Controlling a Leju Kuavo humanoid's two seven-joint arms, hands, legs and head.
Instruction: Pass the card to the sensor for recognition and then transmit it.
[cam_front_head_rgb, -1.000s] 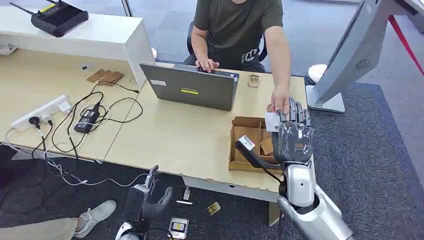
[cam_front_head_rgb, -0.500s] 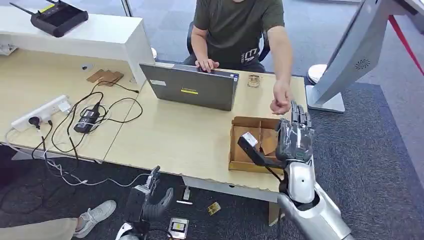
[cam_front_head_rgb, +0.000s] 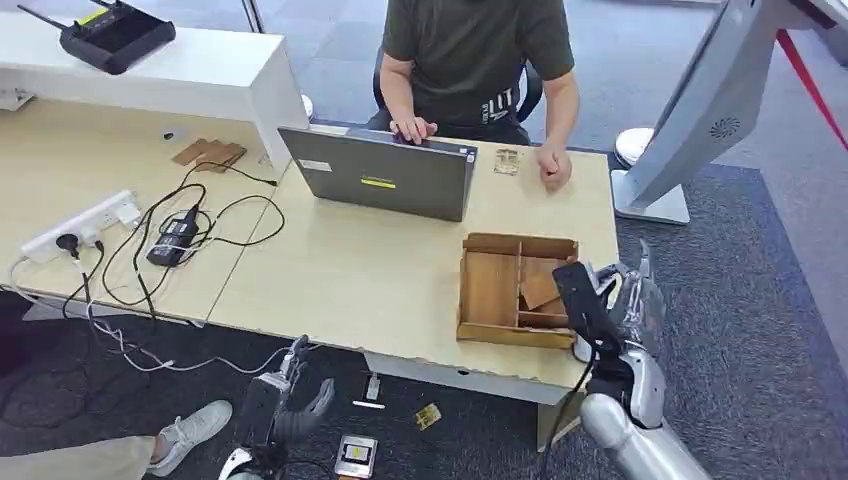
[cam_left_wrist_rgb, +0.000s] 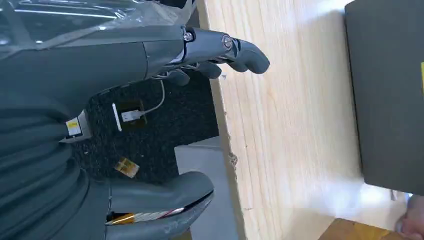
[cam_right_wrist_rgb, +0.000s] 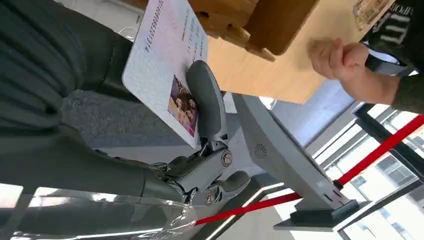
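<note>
Right hand (cam_right_wrist_rgb: 200, 150) grips the card (cam_right_wrist_rgb: 167, 65) beside the wooden tray (cam_front_head_rgb: 490, 290) holding loose wooden pieces; left hand (cam_front_head_rgb: 290, 405) hangs open

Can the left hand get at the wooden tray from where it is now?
Probably not. The left hand hangs low beside the table's front edge, and the wooden tray sits far across by the right hand, which holds the card.
</note>
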